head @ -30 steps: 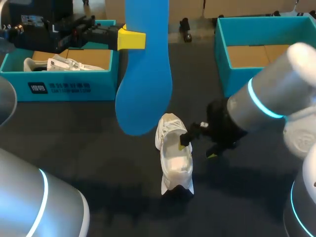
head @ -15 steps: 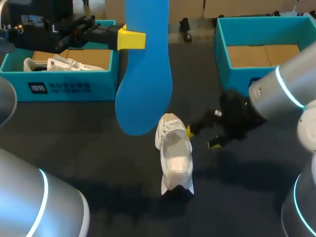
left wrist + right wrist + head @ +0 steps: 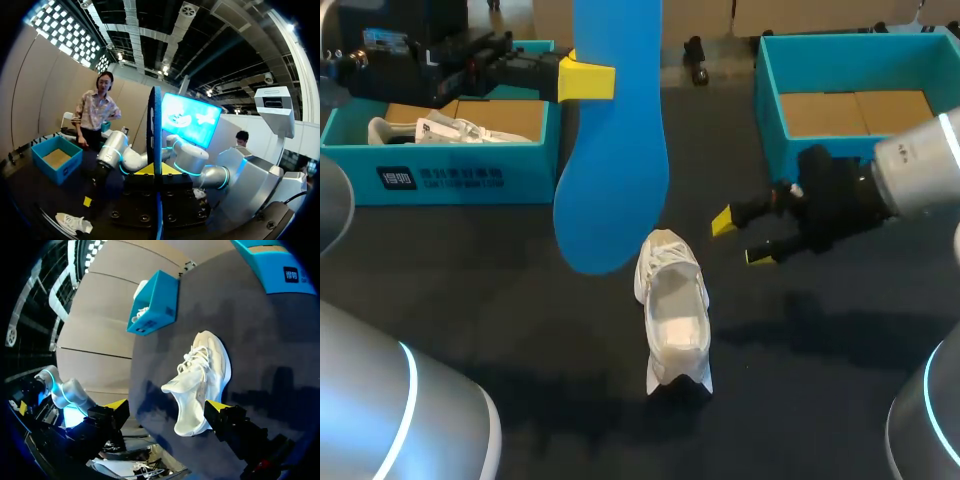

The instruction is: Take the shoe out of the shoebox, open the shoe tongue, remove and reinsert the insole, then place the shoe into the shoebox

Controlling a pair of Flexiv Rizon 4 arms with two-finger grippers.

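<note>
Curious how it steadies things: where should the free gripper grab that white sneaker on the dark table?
Probably the right side wall of the white sneaker, beside its opening, coming from the right, where the open right gripper hovers. The shoe sits upright, mouth upward, so one finger can slip inside, one outside, leaving room for the blue insole.

shoe point(image 3: 672, 310): white, upright on its sole, mid-table
insole point(image 3: 615, 150): blue, out of the shoe, hanging vertically in the air
shoebox point(image 3: 850, 55): teal, open, far right corner
</note>
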